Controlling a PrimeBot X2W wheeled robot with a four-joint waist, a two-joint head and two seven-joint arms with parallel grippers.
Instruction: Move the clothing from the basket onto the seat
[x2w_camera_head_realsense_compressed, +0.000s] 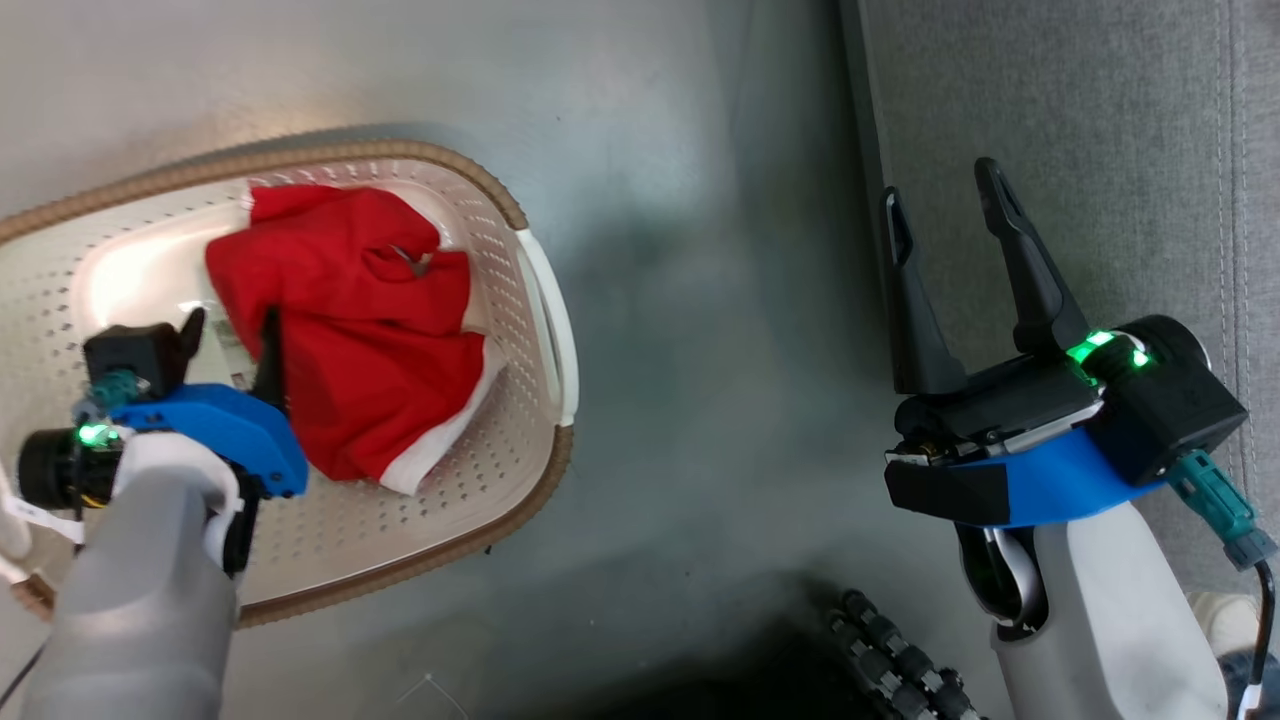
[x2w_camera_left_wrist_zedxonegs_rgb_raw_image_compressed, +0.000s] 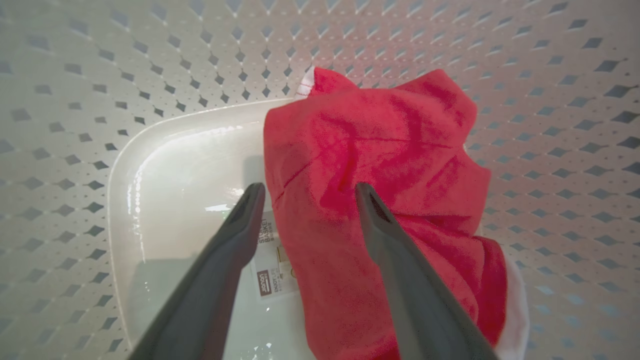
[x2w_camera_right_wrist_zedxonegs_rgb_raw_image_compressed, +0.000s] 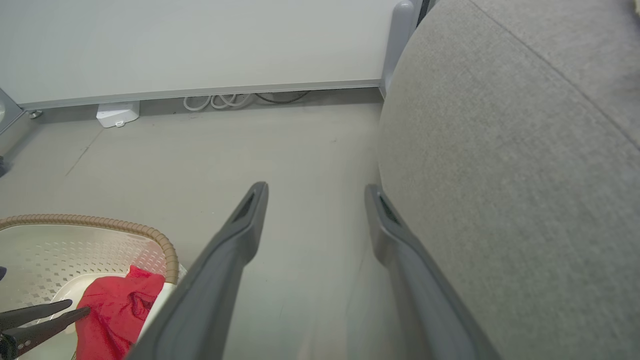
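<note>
- The clothing (x2w_camera_head_realsense_compressed: 350, 320) lies bunched on the bottom of the basket (x2w_camera_head_realsense_compressed: 450, 165), toward the handle end that faces the seat (x2w_camera_head_realsense_compressed: 1080, 150); it is red with a white band along one edge; none of it is on the seat yet.
- The left gripper (x2w_camera_head_realsense_compressed: 232, 325) is down inside the basket with its fingers spread apart and nothing between them; one finger is over the bare bottom and the other over the red cloth, so it straddles the cloth's edge; I cannot tell whether it touches.
- The right gripper (x2w_camera_head_realsense_compressed: 940, 185) hangs over the floor (x2w_camera_head_realsense_compressed: 680, 200) just beside the seat's front edge, fingers apart and empty.
- Risk, as I judge it: closing here may pinch only a thin fold at the edge, and the cloth could slip free on the lift.
- Risk: a fingertip pressed too low could scrape the bottom or catch the sticker (x2w_camera_left_wrist_zedxonegs_rgb_raw_image_compressed: 272, 260) rather than the cloth.
- Risk: trailing cloth could snag on the woven rim and drag the light basket, or drop on the open floor between basket and seat.
- Writing: the sticker on the basket bottom carries a brown logo block and small print; one word looks like "BASKET"; the rest is too blurred to read.
</note>
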